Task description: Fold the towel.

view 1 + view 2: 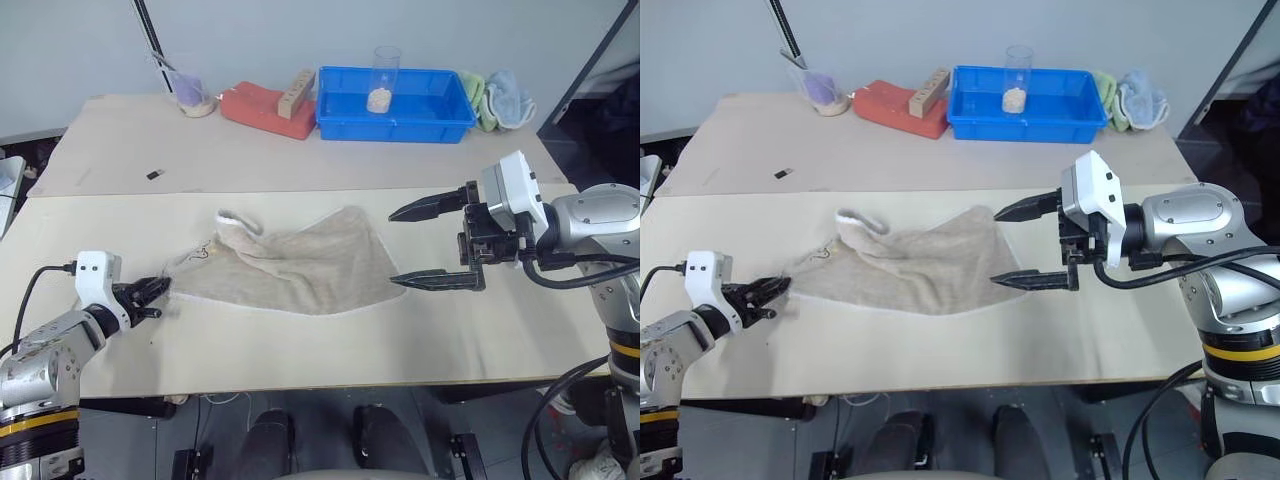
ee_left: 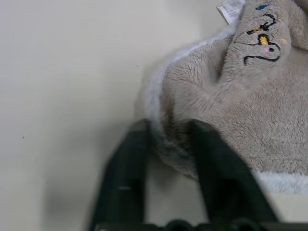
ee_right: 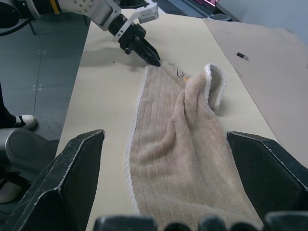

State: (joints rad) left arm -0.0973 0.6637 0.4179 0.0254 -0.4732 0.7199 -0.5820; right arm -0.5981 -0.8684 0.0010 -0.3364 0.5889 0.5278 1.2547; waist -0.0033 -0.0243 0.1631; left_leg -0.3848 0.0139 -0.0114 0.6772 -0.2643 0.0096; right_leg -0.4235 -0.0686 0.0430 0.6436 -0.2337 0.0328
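The beige towel [image 1: 300,265] lies crumpled and partly doubled over in the middle of the near table, with white edging and a small embroidered mark near its left corner [image 2: 262,41]. My left gripper [image 1: 152,292] is at that left corner, its two black fingers [image 2: 127,163] closing on the towel's edge. It also appears in the right wrist view as the left gripper [image 3: 153,58], at the towel's far tip. My right gripper [image 1: 400,247] hangs wide open over the towel's right end, fingers pointing left, with nothing between them.
On the far table stand a blue bin [image 1: 395,128] with a clear cup [image 1: 384,78] in it, a red object [image 1: 258,108] with a wooden block [image 1: 296,92], a cup with purple contents [image 1: 190,95], and green and light-blue cloths [image 1: 497,98]. A small dark item [image 1: 154,174] lies further left.
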